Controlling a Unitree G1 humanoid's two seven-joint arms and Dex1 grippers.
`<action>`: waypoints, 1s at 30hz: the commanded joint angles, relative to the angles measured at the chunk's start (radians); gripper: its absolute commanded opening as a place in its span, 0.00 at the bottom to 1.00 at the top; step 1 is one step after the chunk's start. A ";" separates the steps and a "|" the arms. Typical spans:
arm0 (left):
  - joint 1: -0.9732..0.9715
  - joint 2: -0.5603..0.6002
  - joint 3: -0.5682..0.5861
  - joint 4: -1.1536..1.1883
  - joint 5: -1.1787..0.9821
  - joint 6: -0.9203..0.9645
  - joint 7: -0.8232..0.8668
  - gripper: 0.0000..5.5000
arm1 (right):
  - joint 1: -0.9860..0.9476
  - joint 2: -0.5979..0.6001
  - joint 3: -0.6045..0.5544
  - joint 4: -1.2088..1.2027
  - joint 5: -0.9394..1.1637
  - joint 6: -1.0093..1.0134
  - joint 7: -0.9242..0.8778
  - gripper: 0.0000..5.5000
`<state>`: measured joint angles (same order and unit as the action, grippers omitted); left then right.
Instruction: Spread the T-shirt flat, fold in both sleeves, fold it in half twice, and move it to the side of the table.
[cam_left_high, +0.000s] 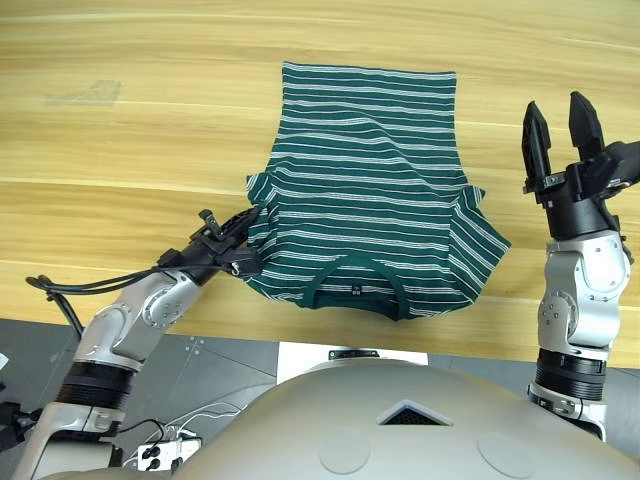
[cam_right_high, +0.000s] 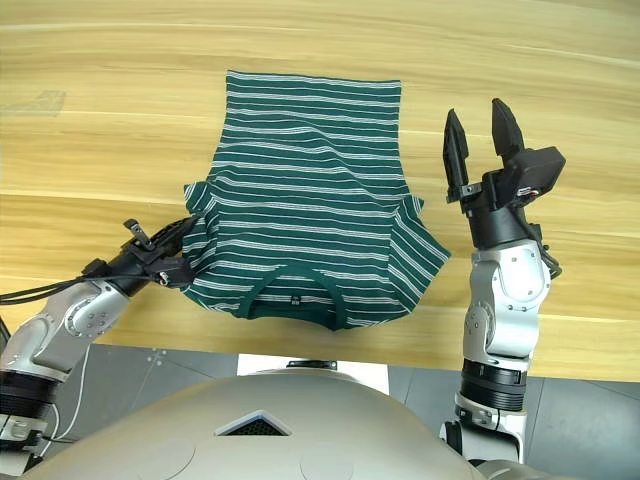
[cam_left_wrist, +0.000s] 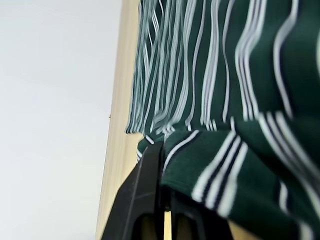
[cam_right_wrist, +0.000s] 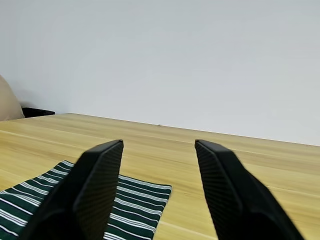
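A dark green T-shirt (cam_left_high: 370, 190) with white stripes lies on the wooden table (cam_left_high: 130, 140), its collar toward the near edge and its hem at the far side. The robot-left sleeve still sticks out a little, and the robot-right sleeve (cam_left_high: 478, 236) sticks out too. My left gripper (cam_left_high: 250, 238) rests low at the shirt's near left corner, shut on a fold of the striped fabric (cam_left_wrist: 210, 165). My right gripper (cam_left_high: 560, 125) is raised above the table to the right of the shirt, open, with nothing between its fingers (cam_right_wrist: 100, 190).
Bare wood surrounds the shirt on the left, right and far sides. The table's near edge (cam_left_high: 200, 325) runs just below the collar. Cables (cam_left_high: 70, 285) trail from the left arm off the near edge.
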<state>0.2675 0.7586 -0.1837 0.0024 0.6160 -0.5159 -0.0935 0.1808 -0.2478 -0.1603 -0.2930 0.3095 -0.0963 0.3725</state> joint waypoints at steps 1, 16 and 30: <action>-0.036 -0.064 -0.040 0.011 0.010 0.011 -0.009 0.01 | -0.003 0.004 0.006 0.014 -0.005 -0.018 0.007 0.48; -0.055 -0.049 -0.183 0.114 0.056 -0.011 -0.139 0.17 | -0.010 0.007 0.030 0.020 -0.019 -0.032 0.003 0.48; -0.015 -0.035 -0.113 0.037 -0.042 -0.051 -0.090 0.50 | -0.030 -0.066 0.019 0.021 -0.089 -0.022 0.013 0.48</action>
<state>0.2115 0.7079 -0.3047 0.0425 0.5797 -0.5789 -0.1738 0.1535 -0.2707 -0.1281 -0.2651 0.2592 -0.1203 0.3738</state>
